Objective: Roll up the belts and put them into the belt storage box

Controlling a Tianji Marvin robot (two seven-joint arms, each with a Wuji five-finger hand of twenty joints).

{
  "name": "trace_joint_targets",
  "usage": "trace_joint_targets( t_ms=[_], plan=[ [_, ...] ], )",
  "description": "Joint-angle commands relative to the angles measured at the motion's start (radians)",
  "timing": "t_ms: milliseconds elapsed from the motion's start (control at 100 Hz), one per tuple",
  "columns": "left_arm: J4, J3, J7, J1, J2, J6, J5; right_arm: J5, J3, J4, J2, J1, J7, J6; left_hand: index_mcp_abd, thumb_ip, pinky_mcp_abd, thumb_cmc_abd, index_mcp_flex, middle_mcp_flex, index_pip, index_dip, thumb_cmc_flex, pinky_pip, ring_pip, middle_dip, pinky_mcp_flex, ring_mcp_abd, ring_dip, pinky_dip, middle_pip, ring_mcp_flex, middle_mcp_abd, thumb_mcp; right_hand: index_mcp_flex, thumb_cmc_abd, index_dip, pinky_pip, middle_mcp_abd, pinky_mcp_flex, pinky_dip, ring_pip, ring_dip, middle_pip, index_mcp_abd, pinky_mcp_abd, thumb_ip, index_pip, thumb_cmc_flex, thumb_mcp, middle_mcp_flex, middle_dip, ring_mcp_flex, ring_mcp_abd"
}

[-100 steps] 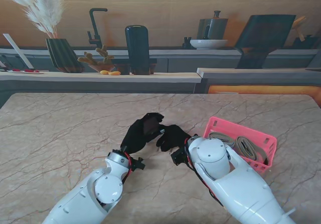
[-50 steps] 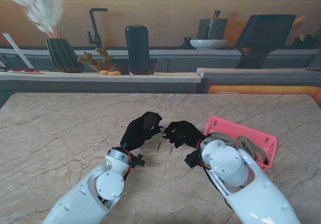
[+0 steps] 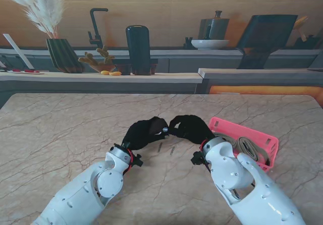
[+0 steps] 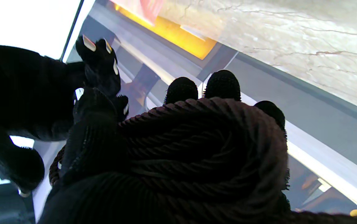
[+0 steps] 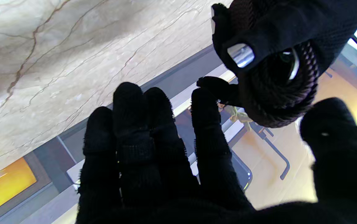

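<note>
A dark brown braided belt (image 4: 203, 140), rolled into a coil, sits in my left hand (image 3: 145, 131), whose black-gloved fingers curl round it. The right wrist view shows the coil (image 5: 277, 102) and a shiny metal piece (image 5: 240, 55) under that hand (image 5: 290, 25). My right hand (image 3: 189, 128) faces it fingertip to fingertip above the table. Its fingers (image 5: 153, 140) are spread, with the coil between forefinger and thumb; I cannot tell whether they touch it. The pink belt storage box (image 3: 255, 132) stands just right of the right hand, holding rolled beige belts (image 3: 247, 147).
Two small thin grey things (image 3: 159, 148) (image 3: 172, 151) lie on the marble table (image 3: 60, 134) just nearer to me than the hands. A counter with a vase, a faucet and kitchenware runs behind the table's far edge.
My right hand has moved away from me and turned toward the left hand, meeting it at the fingertips. The left hand has tipped the coil toward the right.
</note>
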Motion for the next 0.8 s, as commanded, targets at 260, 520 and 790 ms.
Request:
trace_joint_targets(
  t_ms=[260, 520, 790],
  plan=[
    [0.001, 0.021, -0.052, -0.022, 0.027, -0.014, 0.02, -0.034, -0.08, 0.031, 0.002, 0.091, 0.069, 0.05, -0.04, 0.048, 0.019, 0.115, 0.088, 0.102, -0.042, -0.023, 0.138, 0.083, 0.133, 0.029, -0.01, 0.012, 0.04, 0.015, 0.076, 0.082, -0.049, 0.11, 0.044, 0.034, 0.03, 0.068, 0.031, 0.025, 0.0, 0.048, 0.004, 0.041, 0.038, 0.007, 0.04, -0.023, -0.011, -0.068, 0.044, 0.003, 0.045, 0.025],
    [-0.009, 0.025, -0.063, -0.02, 0.034, 0.013, 0.036, -0.022, -0.164, 0.052, 0.002, 0.156, 0.115, 0.122, -0.029, 0.054, 0.027, 0.095, 0.098, 0.106, -0.048, -0.026, 0.146, 0.082, 0.128, 0.03, -0.014, 0.022, 0.041, 0.013, 0.067, 0.082, -0.041, 0.12, 0.108, 0.028, 0.063, 0.117, 0.031, 0.052, -0.009, 0.097, 0.004, 0.081, 0.03, 0.004, 0.06, 0.016, 0.11, -0.096, 0.101, 0.009, 0.096, 0.032],
    [-0.018, 0.024, -0.062, -0.014, 0.031, 0.047, 0.027, 0.056, -0.224, 0.105, -0.013, 0.214, 0.12, 0.159, -0.006, 0.056, 0.044, 0.089, 0.106, 0.114, -0.055, -0.029, 0.151, 0.088, 0.132, 0.033, -0.007, 0.029, 0.042, 0.017, 0.067, 0.091, -0.035, 0.127, 0.074, -0.056, -0.134, 0.135, 0.013, 0.066, -0.028, 0.104, -0.01, 0.084, -0.004, -0.007, -0.012, 0.202, 0.319, 0.101, 0.136, -0.003, 0.122, 0.024]
  ],
)
